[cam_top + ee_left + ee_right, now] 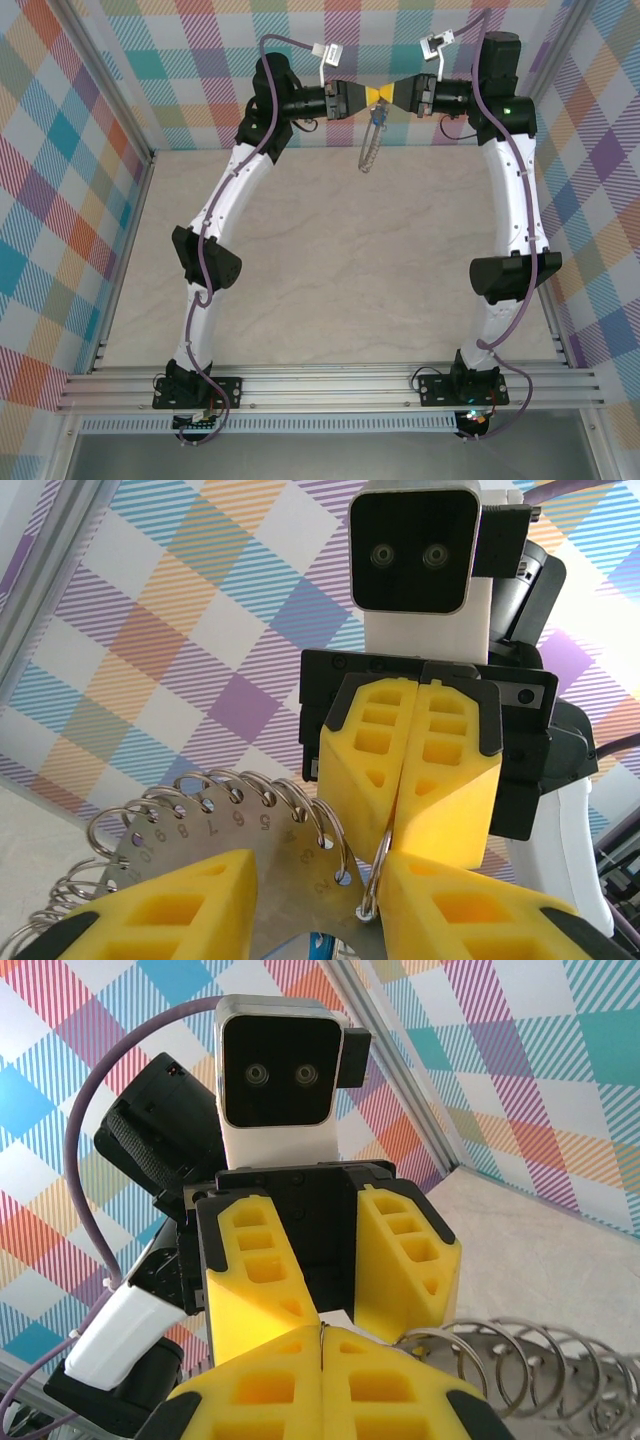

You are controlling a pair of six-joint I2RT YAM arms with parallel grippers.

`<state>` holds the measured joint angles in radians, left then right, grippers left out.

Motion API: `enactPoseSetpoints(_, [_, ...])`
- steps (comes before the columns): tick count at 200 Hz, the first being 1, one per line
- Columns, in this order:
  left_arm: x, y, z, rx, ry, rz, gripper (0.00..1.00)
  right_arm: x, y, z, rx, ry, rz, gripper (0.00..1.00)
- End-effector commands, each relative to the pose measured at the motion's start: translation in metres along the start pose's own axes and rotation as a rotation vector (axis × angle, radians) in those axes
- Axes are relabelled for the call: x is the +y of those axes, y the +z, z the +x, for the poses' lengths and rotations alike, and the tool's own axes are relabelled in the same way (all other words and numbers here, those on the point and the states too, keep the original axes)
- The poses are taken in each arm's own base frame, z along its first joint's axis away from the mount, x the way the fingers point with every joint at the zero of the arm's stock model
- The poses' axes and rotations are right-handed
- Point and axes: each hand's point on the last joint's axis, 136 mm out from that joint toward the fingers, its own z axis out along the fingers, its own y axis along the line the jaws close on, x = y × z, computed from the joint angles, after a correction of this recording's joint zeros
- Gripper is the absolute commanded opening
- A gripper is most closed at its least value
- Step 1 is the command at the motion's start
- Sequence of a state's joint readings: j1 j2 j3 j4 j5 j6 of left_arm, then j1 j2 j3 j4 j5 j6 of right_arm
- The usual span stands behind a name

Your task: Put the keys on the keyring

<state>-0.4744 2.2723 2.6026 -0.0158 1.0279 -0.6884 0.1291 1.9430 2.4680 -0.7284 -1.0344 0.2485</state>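
White arm links (235, 170), black joints (207, 258), purple cables (68, 1160), yellow slotted claw fingers (440, 780), white-cased wrist cameras (275, 1145)

LAB BENCH, VIEWED FROM ABOVE: A pale beige bench (340, 250) with faint marble-like veining runs from a bank of silver aluminium rails (330, 385) at 6 o'clock to the multicoloured plaid wall panels (400, 60) at 12 o'clock. Two mounts sit on the rails: the left arm's black base plate (197, 388) toward 7 o'clock and the right arm's black base plate (470, 385) toward 5 o'clock. A slim aluminium frame strip (128, 250) edges the surface at 9 o'clock, with a matching strip at 3 o'clock, and plaid panels rise behind both. In the right wrist view, a corner of the veined surface meets the plaid wall.
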Motion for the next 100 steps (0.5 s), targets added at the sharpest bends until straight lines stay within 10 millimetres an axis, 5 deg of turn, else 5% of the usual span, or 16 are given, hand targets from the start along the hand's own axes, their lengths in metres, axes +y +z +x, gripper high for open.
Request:
enactPoseSetpoints(1, [-0.0226, 0.0084, -0.0113, -0.048, 0.075, 0.046, 0.32, 0.0223, -0.0015, 0.0002, 0.009, -0.019, -0.068, 0.00])
enactPoseSetpoints(100, [-0.0257, 0.0122, -0.0206, -0.103, 0.066, 0.056, 0.00, 0.0264, 0.0027, -0.0007, 0.011, -0.009, -0.100, 0.00])
